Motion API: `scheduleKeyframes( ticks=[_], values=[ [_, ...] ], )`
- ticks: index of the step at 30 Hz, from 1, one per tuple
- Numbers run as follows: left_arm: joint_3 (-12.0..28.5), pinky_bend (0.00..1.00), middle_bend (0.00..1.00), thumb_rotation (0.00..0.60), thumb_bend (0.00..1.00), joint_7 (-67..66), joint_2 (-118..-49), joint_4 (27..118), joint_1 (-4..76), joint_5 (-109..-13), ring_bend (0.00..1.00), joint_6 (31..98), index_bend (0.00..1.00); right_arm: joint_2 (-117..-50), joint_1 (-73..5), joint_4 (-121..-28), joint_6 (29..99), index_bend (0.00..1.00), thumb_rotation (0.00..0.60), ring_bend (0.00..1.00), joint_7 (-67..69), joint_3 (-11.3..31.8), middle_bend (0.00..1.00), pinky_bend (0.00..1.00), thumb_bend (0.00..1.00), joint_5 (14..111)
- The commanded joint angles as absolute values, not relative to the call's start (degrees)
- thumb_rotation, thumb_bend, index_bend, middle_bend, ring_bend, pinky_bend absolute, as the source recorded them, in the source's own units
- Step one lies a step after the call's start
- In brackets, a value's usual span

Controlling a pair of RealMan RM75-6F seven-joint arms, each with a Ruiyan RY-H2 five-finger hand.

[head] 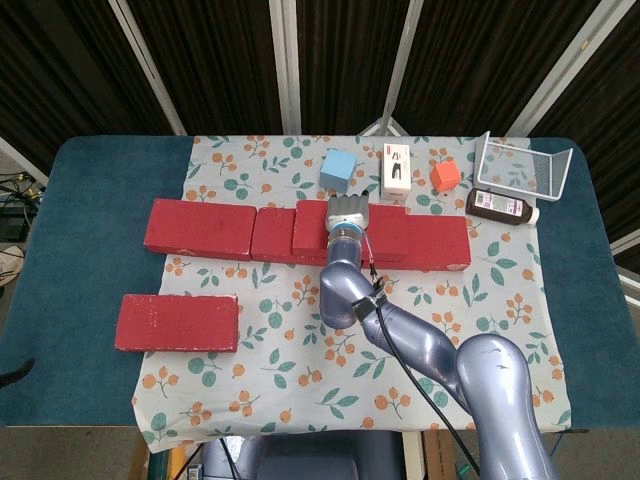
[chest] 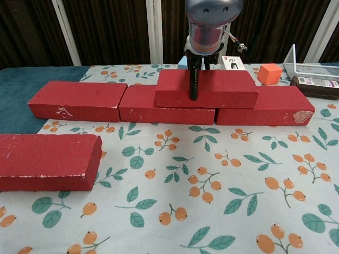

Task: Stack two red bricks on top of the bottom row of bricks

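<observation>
- Red rectangular upper brick (chest: 206, 89) straddles a bottom-row seam, bonding the bottom row of red bricks (chest: 167, 107) toward the tabletop's far edge.
- Right robot hand (head: 348, 214) grips it from above; only the left's fingertip is seen, at the left edge.
- A spare red brick (chest: 47, 161) waits near the left edge.

Three bricks form the bottom row (chest: 169, 106) across the desk (head: 90, 250). The upper brick (chest: 225, 89) lies on the row, spanning its middle and right bricks. The loose brick (chest: 47, 161) lies in front of the row, at the left. The right hand (head: 348, 213) rests over the upper brick.
</observation>
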State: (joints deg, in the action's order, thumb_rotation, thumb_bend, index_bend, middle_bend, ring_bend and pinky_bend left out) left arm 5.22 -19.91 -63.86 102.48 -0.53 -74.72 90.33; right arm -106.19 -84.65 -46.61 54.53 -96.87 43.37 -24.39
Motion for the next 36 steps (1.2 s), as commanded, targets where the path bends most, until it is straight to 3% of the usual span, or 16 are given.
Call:
scheduleKeyframes(
  ticks=[1,20,36],
  values=[
    [5.21,0.13,0.0,0.6,0.0,-19.94,-63.88,102.45,-0.49,-74.69,0.0,90.28,0.0,-106.38,-84.72,-46.3,54.6,0.45,0.6,0.22,-96.98,43.41,0.39,0.0,0.13,-24.14],
    [5.12,0.13,0.0,0.6,0.0,-20.21,-63.95,102.55,-0.37,-74.62,0.0,90.34,0.0,-106.98,-84.07,-46.48,53.93,0.44,0.6,0.21,-97.35,44.85,0.39,0.0,0.13,-23.82],
    [5.13,0.13,0.0,0.6,0.0,-20.34,-63.99,102.52,-0.27,-74.34,0.0,90.28,0.0,-107.07,-83.85,-47.13,54.4,0.18,0.6,0.04,-96.4,45.92,0.15,0.0,0.13,-24.05]
  ],
)
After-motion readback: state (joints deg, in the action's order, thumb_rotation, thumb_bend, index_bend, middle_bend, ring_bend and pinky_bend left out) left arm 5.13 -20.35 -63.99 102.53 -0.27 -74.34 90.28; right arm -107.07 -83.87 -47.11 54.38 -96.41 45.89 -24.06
